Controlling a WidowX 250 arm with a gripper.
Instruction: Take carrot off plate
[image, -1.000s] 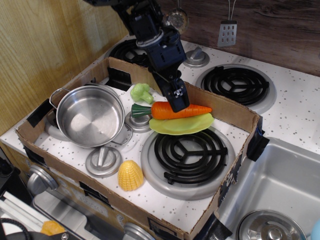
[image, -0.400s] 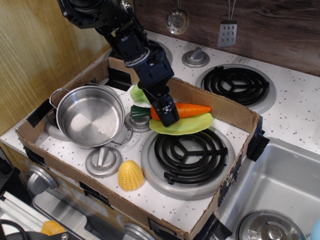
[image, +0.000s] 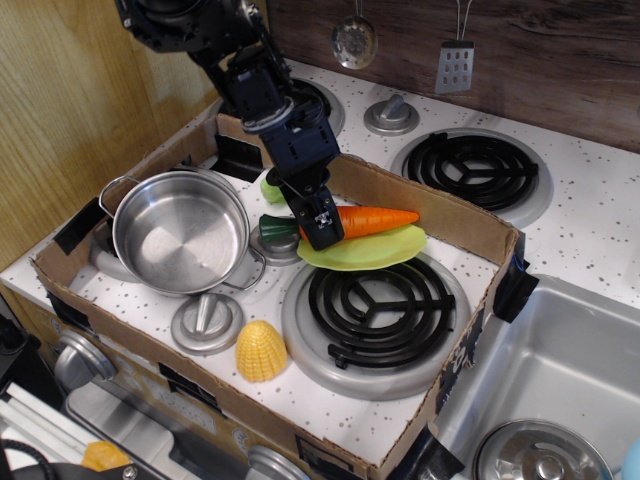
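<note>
The orange carrot (image: 378, 218) lies across the lime yellow-green plate (image: 365, 250), its dark green stem end (image: 274, 228) sticking out over the plate's left edge. The plate sits on the toy stove inside the cardboard box, at the back of the front burner. My gripper (image: 320, 226) comes down from the upper left and its black fingers (image: 322, 220) straddle the carrot's thick end, next to the stem. They look closed on it. The carrot still rests on the plate, its tip slightly raised to the right.
A steel pot (image: 180, 230) stands at the left. Light green broccoli (image: 272, 187) sits behind the gripper. A yellow corn cob (image: 261, 350) lies at the front. The cardboard box wall (image: 455, 215) rings the area. The front burner (image: 375, 305) is in front of the plate, and a sink (image: 560, 380) lies at the right.
My gripper has moved left along the carrot from its middle to the thick end by the stem and come down lower. The carrot has shifted only slightly.
</note>
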